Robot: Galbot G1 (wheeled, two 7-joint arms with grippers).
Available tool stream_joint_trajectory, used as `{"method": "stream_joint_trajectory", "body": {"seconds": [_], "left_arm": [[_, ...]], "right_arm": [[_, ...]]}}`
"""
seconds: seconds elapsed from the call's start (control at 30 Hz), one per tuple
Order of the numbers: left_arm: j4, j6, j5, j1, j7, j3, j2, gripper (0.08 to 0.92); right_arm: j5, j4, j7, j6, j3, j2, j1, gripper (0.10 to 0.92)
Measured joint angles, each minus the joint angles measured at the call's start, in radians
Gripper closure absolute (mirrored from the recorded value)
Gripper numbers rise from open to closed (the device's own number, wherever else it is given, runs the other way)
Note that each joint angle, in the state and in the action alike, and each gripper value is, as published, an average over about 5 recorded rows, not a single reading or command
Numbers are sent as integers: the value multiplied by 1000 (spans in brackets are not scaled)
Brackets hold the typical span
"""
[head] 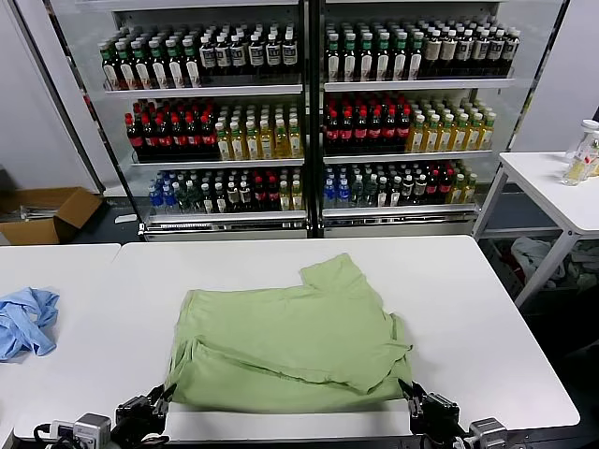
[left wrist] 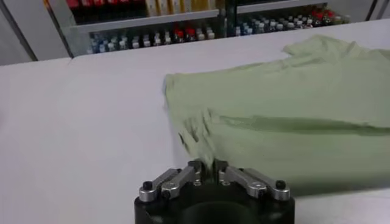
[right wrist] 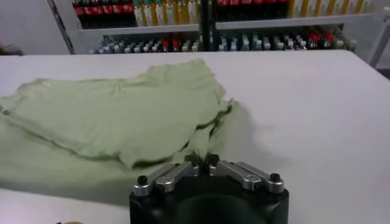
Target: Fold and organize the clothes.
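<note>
the clothes [head: 285, 341], a light green shirt, lie partly folded in the middle of the white table [head: 487, 318], with one layer doubled over another and a sleeve sticking out toward the far side; no collar, buttons or print show from here. starting at the left of the head view, a crumpled light blue garment [head: 23, 321] sits on the neighbouring white table [head: 56, 271], well apart from the shirt, and a cardboard box [head: 42, 213] rests on the floor beyond it. the left gripper [head: 161, 400] is low at the near left corner of the shirt; in the left wrist view [left wrist: 208, 171] its two metal fingers [left wrist: 183, 178] are slightly open and letting go of the hem of the green fabric, which bunches into small wrinkles right above them. moving across, the shirt's folded upper layer spreads over the lower one, its near edge running along the table's front. the right gripper [head: 412, 398] is at the near right corner of the shirt; in the right wrist view [right wrist: 203, 161] its fingers [right wrist: 234, 171] are likewise slightly open, with a thin edge of the green cloth between the tips. behind the table stands a glass-fronted drinks cooler [head: 309, 112] packed with rows of bottles, and at the far right a further white table [head: 552, 187] carries a clear bottle [head: 582, 154].
</note>
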State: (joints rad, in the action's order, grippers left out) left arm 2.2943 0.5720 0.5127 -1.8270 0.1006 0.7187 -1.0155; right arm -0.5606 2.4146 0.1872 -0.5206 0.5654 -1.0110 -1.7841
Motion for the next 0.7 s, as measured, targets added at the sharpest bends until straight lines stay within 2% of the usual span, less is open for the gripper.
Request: {"method": "stream_joint_trajectory", "body": {"seconds": [0.23, 0.5, 0.7], "left_arm": [[-20, -23, 34, 92, -1, -9, 32, 450], [-210, -50, 97, 348, -19, -124, 85, 225], [-395, -64, 126, 558, -55, -234, 110, 178]], "right_arm": [[-75, -40, 36, -29, -19, 35, 183, 473], [-126, -292, 65, -44, -192, 11, 564, 247], [-137, -532, 61, -48, -317, -52, 819, 204]]}}
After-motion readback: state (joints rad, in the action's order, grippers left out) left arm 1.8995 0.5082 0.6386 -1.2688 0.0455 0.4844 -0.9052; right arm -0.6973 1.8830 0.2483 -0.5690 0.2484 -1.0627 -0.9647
